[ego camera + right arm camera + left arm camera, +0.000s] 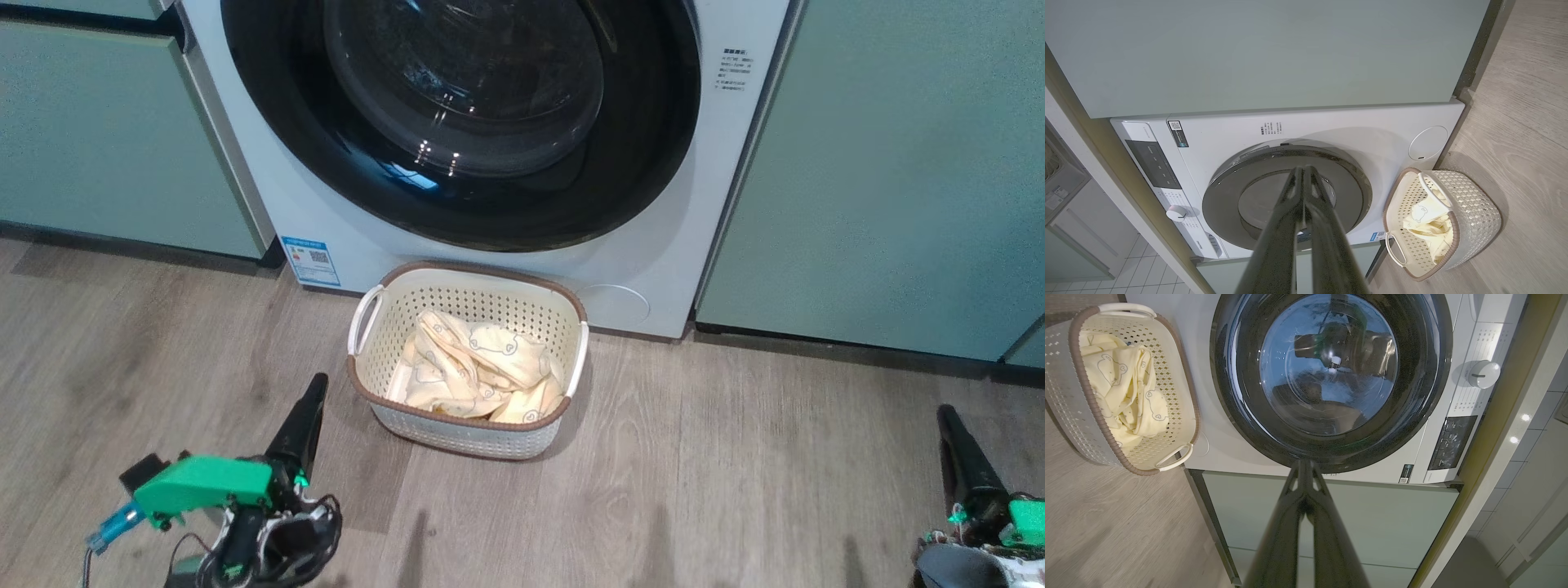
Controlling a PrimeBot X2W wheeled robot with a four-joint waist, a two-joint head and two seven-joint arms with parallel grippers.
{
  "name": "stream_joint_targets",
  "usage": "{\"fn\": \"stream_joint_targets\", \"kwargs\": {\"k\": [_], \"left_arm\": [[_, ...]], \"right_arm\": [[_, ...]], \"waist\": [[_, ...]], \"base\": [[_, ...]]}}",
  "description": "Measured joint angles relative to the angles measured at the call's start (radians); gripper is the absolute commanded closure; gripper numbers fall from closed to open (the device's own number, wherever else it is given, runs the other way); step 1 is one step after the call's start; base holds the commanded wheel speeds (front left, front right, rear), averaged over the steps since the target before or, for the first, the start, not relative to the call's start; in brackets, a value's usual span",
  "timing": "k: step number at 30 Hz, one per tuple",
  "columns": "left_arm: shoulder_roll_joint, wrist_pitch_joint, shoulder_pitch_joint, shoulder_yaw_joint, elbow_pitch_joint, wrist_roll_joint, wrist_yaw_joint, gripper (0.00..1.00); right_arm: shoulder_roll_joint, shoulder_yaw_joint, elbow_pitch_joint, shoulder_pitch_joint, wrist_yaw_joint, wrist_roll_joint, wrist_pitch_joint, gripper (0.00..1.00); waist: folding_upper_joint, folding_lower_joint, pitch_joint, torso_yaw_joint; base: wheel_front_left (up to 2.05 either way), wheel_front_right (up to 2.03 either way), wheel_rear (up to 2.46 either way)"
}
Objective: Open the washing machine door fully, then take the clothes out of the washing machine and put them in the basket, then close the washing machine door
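The washing machine [718, 204] filled the upper middle of the head view, set between pale green cabinets [882, 163]. The washing machine door [461, 90] lay flush against the machine's front, its black rim unbroken all round. In both wrist views it also looked closed, with no gap showing at the gasket. Through the glass nothing pale could be made out, though reflections hid much of the drum.

The basket [457, 437] stood on the wooden floor [735, 474] in the lower middle of the head view, just in front of the machine's bottom edge. The clothes [478, 371] lay crumpled inside it, below the brown rim, and none hung over the side.

The left gripper [314, 400] sat at the lower left of that view, near the basket but apart from it. Its fingers were pressed together on nothing. The right gripper [947, 412] sat at the lower right, well apart from everything, likewise pressed together and empty.

By this reckoning all three steps looked finished: the garments were out and in the basket, and the door was closed again. All that seemed left was to confirm that the latch had caught and that the drum held nothing more
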Motion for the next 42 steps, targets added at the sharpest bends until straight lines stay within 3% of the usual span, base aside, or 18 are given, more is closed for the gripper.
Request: {"fn": "stream_joint_targets", "kwargs": {"k": [42], "left_arm": [[0.000,0.000,0.000,0.000,0.000,0.000,0.000,1.00]], "right_arm": [[0.000,0.000,0.000,0.000,0.000,0.000,0.000,1.00]], "waist": [[0.0000,0.0000,0.000,0.000]], "base": [[0.00,0.00,0.00]]}}
